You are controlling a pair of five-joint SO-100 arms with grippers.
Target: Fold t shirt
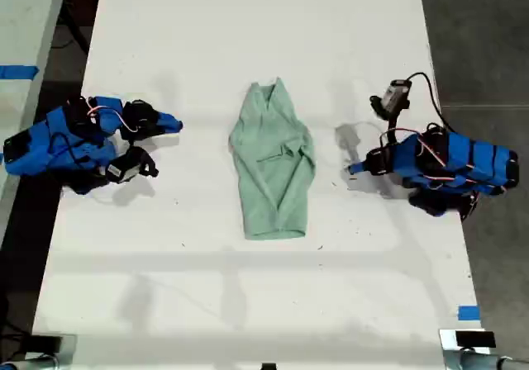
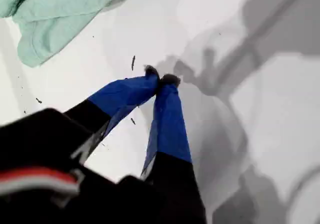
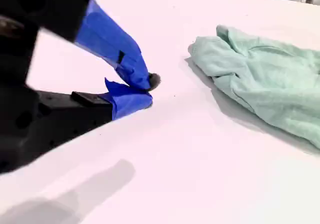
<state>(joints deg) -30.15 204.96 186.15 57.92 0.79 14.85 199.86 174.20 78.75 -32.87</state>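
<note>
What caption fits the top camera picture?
Folded mint t shirt lies on a white table between two moving blue arms.

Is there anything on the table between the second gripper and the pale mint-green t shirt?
Nothing: in the second wrist view, only bare white table separates my second gripper from the wrinkled pale mint-green fabric t shirt.

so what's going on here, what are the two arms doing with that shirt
Nothing is being handled right now. A small pale mint-green fabric t shirt lies on the white table between two blue SO-100 arms, already gathered into a narrow, wrinkled strip. Both arms are moving over the table, one at each side of the exterior view, apart from the shirt. My first gripper and my second gripper are both shut and empty, tips over the tabletop, with the shirt a short way off.
</note>
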